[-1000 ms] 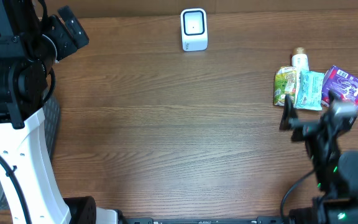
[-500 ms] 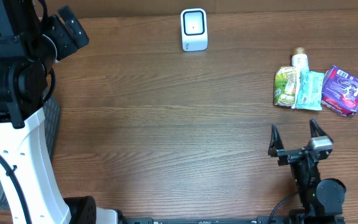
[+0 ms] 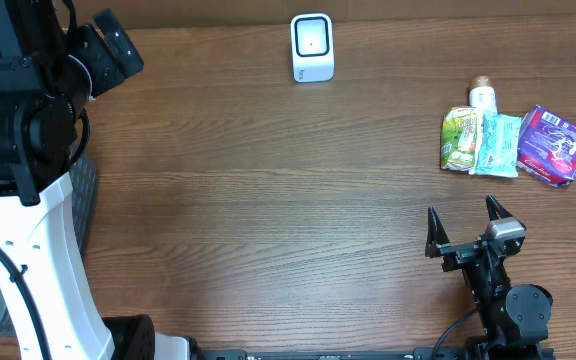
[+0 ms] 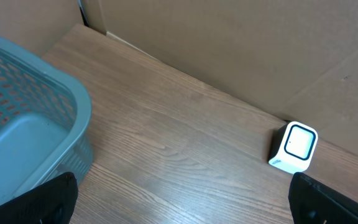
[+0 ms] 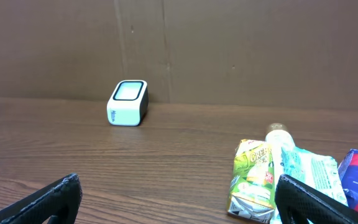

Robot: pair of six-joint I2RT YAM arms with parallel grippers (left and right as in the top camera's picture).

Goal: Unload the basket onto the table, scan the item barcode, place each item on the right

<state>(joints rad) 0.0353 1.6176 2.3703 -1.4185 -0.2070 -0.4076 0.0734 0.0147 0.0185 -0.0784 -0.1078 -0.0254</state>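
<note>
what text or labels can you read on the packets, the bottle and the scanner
Nothing can be read well enough to quote.
green pouch: pale lettering near the top, too blurred to read.
light blue packet: print too small to read.
purple packet: white and red print, too blurred to read.
small bottle: no legible label.
white scanner: a faint mark on its side, unreadable.

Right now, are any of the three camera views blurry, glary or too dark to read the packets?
Overhead: evenly lit and sharp, right end effector crisp. Left wrist: the small white box scanner shows a glaring white window; the blue plastic basket looks soft. Right wrist: dimmer, but the green snack packet is in focus, its print partly legible.
</note>
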